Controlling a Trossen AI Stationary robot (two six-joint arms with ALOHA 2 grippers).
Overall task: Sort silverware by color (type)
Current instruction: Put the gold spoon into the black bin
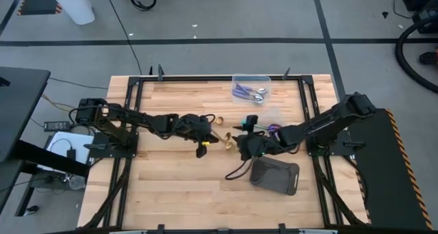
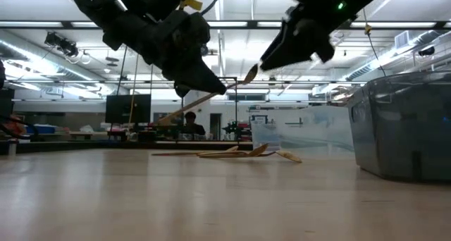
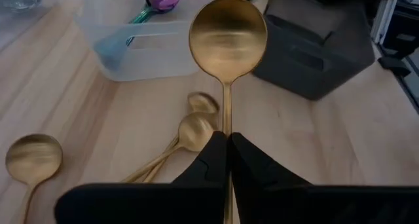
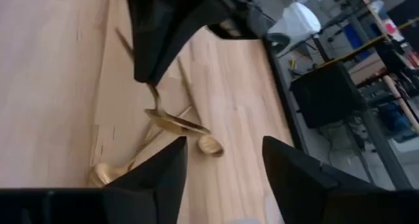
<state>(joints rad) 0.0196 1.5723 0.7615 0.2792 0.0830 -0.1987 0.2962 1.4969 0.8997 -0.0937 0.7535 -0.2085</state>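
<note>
one gold spoon (image 3: 227, 40) in left fingers (image 3: 209, 165), three below

text: none legible | labels: none | brands: none | numbers: none | signs: none

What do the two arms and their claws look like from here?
Both arms are dark, nearly black, jointed links with black cables along them. The left claw has two black wedge-shaped fingers tapering to narrow tips; a yellow tag sits near it in the high view. The right claw has two broad, dark, pointed fingers, and its wrist carries a green light.
</note>
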